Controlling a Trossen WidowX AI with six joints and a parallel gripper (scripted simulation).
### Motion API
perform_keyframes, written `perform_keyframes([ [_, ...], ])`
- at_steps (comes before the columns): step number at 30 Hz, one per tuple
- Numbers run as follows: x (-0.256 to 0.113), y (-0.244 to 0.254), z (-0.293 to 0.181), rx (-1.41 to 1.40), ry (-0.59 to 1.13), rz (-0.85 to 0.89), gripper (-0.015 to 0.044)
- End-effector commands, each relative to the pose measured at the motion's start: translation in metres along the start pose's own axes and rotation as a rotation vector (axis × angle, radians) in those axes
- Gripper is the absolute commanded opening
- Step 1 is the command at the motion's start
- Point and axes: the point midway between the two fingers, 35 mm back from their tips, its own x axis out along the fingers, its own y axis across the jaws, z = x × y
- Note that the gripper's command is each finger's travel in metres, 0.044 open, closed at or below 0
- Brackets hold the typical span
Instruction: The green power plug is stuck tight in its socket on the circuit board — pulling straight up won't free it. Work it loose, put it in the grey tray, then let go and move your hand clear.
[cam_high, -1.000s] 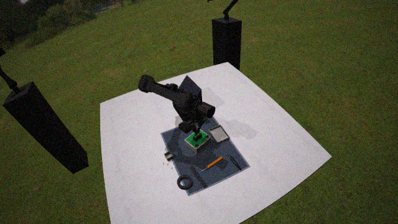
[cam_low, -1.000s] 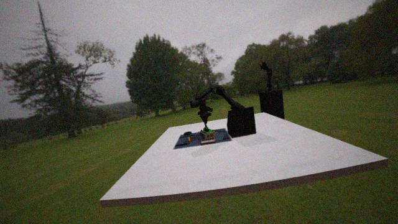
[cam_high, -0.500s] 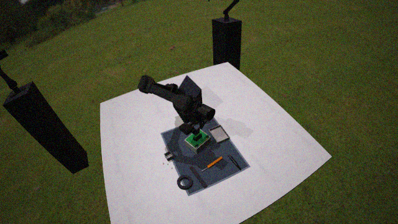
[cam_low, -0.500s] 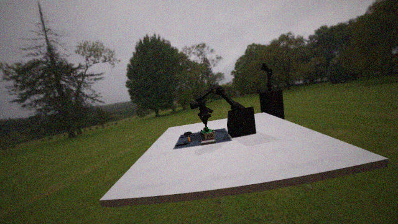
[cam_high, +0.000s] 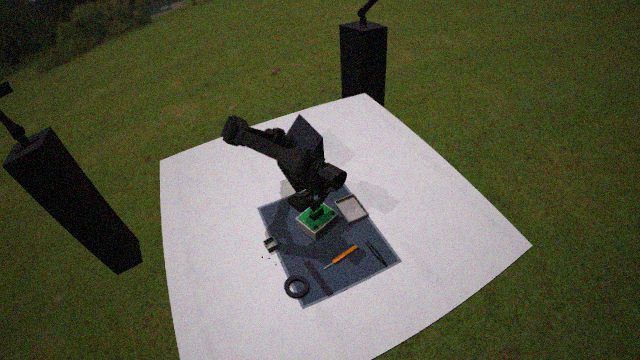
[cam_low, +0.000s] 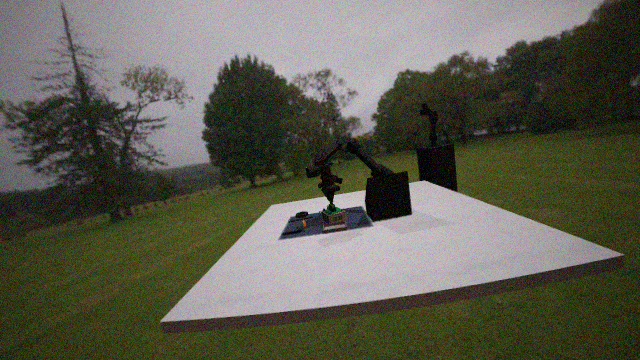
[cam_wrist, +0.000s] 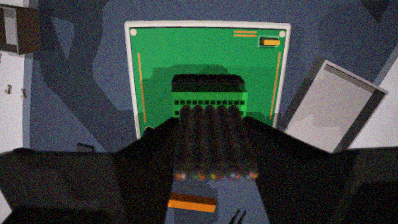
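Across the grass stands a white table (cam_high: 425, 200) (cam_low: 350, 270) (cam_wrist: 10, 100), bearing the black six-joint arm (cam_high: 260, 142) (cam_low: 367, 157), folded downward over a blue-grey mat (cam_high: 370, 235) (cam_low: 357, 217) (cam_wrist: 115, 60). The gripper (cam_high: 315, 204) (cam_low: 331, 202) (cam_wrist: 210, 125) points down at the board, its fingers closed to a partial width on the plug. Beside the board lies the grey tray (cam_high: 352, 208) (cam_low: 335, 228) (cam_wrist: 330, 110), shallow and rimmed, its pale floor exposed. The green circuit board (cam_high: 306, 219) (cam_low: 327, 212) (cam_wrist: 150, 55), framed by a pale-rimmed housing, carries the green power plug (cam_high: 316, 214) (cam_wrist: 210, 97) at its socket, between the fingertips; dark leads extend from the plug. Nearer the mat's far end from the arm lie an orange-handled screwdriver (cam_high: 345, 254) (cam_low: 304, 224) (cam_wrist: 192, 203), slim dark tweezers (cam_high: 377, 254) (cam_wrist: 237, 217) and, overlapping the edge, a black ring (cam_high: 286, 287) (cam_low: 301, 214).
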Motion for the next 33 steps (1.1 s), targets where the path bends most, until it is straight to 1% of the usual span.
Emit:
perform_keyframes([
  [1, 0.001, 0.001, 0.0, 0.004, -0.001, 0.008, 0.0065],
  [3, 0.001, 0.001, 0.0, 0.004, -0.001, 0.008, 0.0013],
  [4, 0.001, 0.001, 0.0, 0.004, -0.001, 0.008, 0.0],
  [14, 0.001, 0.001, 0.0, 0.004, -0.001, 0.008, 0.0],
  [15, -0.002, 0.001, 0.0, 0.004, 0.011, -0.025, 0.0],
  [18, -0.009, 0.001, 0.0, 0.004, 0.011, -0.022, 0.0],
  [22, -0.017, -0.003, 0.0, 0.004, 0.011, 0.022, 0.0],
  [26, -0.017, -0.006, 0.0, 0.005, 0.011, 0.065, 0.0],
  [29, -0.018, -0.003, 0.0, 0.004, 0.011, 0.025, 0.0],
  [33, -0.019, 0.007, 0.0, 0.004, 0.012, -0.088, 0.0],
])
